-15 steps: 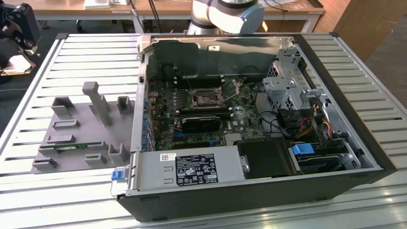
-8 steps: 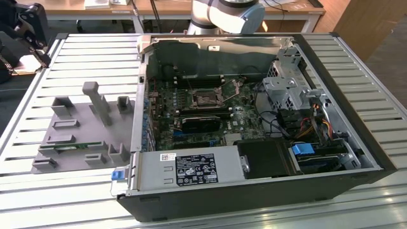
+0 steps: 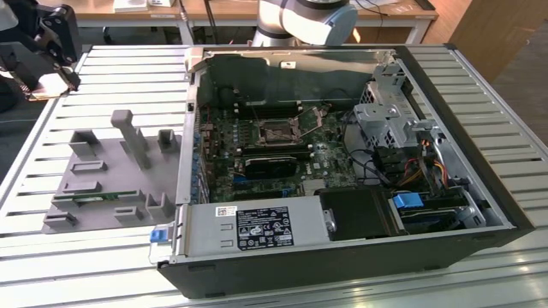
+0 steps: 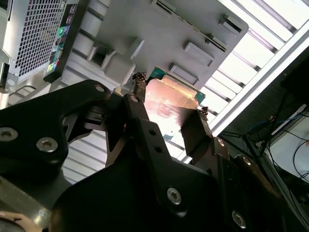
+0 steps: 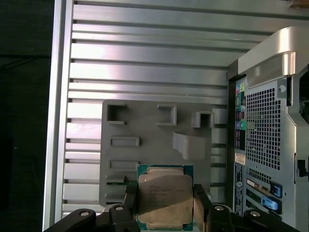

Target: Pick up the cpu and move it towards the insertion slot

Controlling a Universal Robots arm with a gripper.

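**A:** Where's the cpu (image 5: 165,198) at this moment?

**B:** Off the tray and in the gripper (image 4: 170,96). In both wrist views the two fingers (image 4: 140,113) are closed on opposite edges of the chip. They're only as far apart as the chip is wide. Its silvery top faces the cameras, with a thin green rim around it.

**A:** And where is that in the wider scene?

**B:** In the exterior view the gripper (image 3: 45,83) is raised near the far corner of the slatted metal counter (image 3: 128,70), at the exterior view's left. It's beyond the far end of the grey tray (image 3: 102,186). In the first wrist view the tray's moulded recesses and ribs lie behind the chip, apart from it.

**A:** How about the insertion slot (image 3: 278,131)?

**B:** It's on the green motherboard (image 3: 330,160) inside the open computer case (image 3: 360,269). The case lies on its side on the counter, to the exterior view's right of the tray. The slot has a metal frame around a dark centre. The cpu is well apart from it, on the other side of the case wall.

**A:** Anything else nearby?

**B:** A narrow green circuit strip (image 3: 96,197) lies in a recess near the tray's near end. A flat black block (image 3: 269,168) sits just in front of the slot, and a grey power supply (image 3: 256,228) runs along the case's near edge.
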